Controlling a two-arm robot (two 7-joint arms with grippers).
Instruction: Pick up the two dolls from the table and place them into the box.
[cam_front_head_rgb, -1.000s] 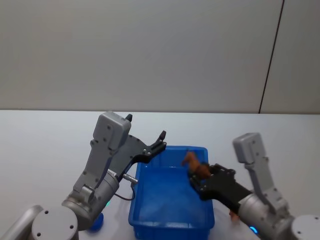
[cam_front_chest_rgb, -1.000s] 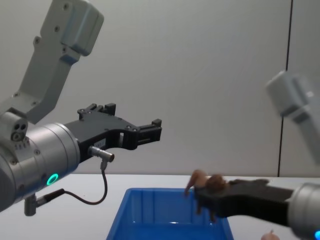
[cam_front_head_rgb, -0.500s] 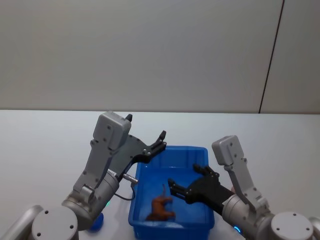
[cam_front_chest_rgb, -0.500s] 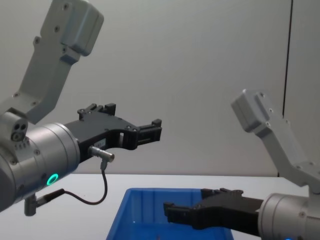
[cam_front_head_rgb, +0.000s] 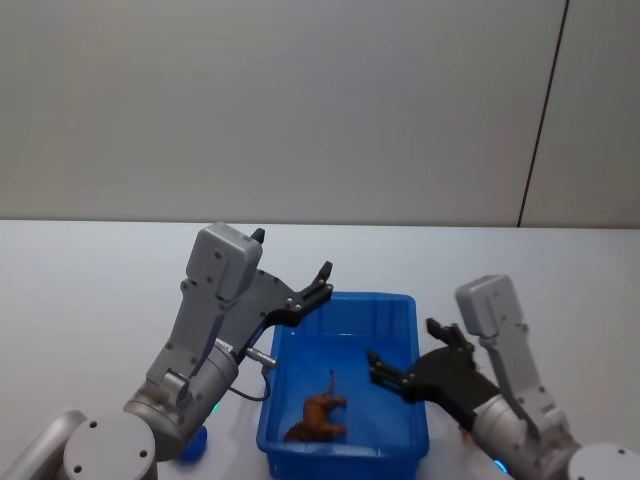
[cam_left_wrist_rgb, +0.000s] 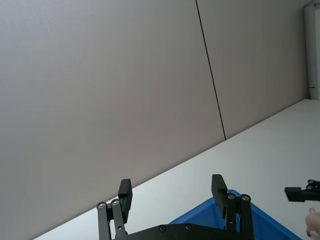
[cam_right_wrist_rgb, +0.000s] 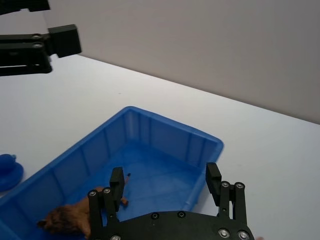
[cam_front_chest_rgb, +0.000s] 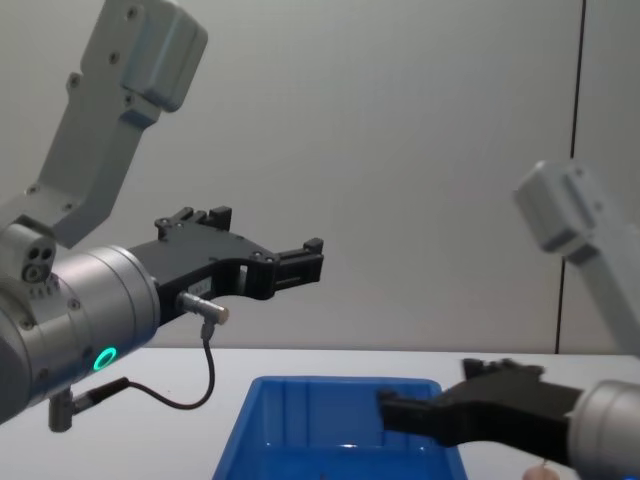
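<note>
A reddish-brown doll lies inside the blue box, near its front wall; the right wrist view shows this doll on the floor of the box. My right gripper hangs open and holds nothing, over the box's right side. A small flesh-pink bit of a second doll shows on the white table right of the box, mostly hidden under my right arm. My left gripper stays raised above the box's far left corner, open with nothing in it.
A small round blue object lies on the table left of the box, by my left arm's base. The tabletop stretches wide to the left and behind the box, up to a plain grey wall.
My right gripper opened and let go of the doll, which dropped into the box. It then drew back to the right. My left arm has not moved.
</note>
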